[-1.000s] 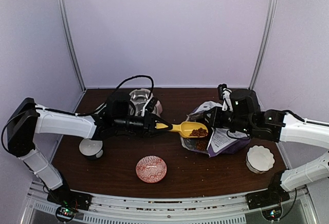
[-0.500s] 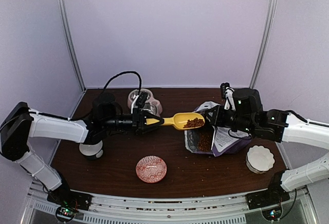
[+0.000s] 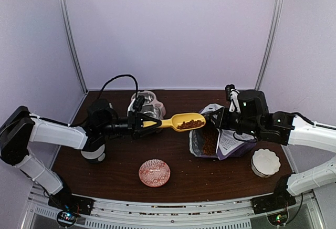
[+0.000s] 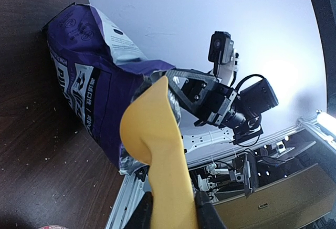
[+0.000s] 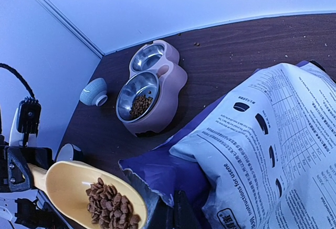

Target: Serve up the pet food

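Brown kibble [image 3: 190, 124] lies in the yellow scoop [image 3: 177, 121], at the end far from the left hand [image 3: 142, 123], which clamps its handle. The right hand [image 3: 213, 117] pinches the edge of the bag [image 3: 231, 145].

Lab test booth — plain lilac walls [image 3: 173, 29], metal frame posts [image 3: 71, 34].

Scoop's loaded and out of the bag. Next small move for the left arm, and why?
Probably carry the left gripper left and away, keeping the yellow scoop level, until it is over the pink feeder. The scoop holds kibble, hangs clear of the bag, and the feeder sits just beyond the gripper.
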